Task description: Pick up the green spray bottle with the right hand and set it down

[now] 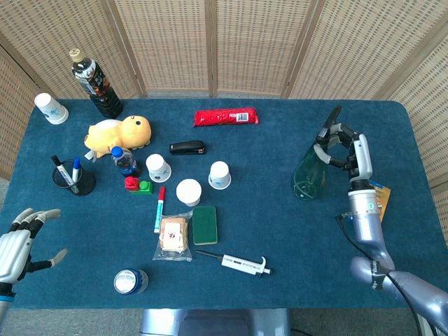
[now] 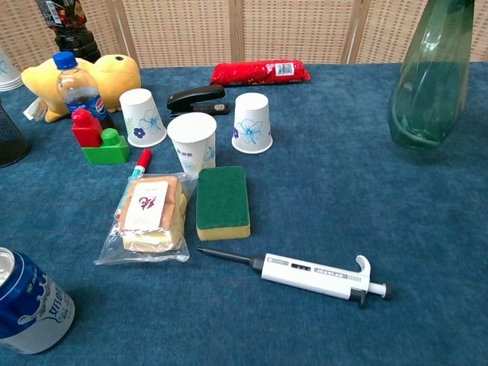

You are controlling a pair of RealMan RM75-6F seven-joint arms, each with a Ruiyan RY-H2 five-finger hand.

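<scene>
Setting-down step: the green spray bottle is hanging over the worktop's 3 o'clock side

The right hand [image 1: 348,150] is gripping the green spray bottle [image 1: 312,170] around its neck, with the body tilting down toward 7 o'clock and its base looking close to the blue worktop [image 1: 280,231] (contact is hard to judge). Next, it seems, the bottle needs righting and lowering until the base is sitting flat, then the fingers need loosening. The left hand [image 1: 19,242] is hovering empty at 8 o'clock, fingers spread.
</scene>
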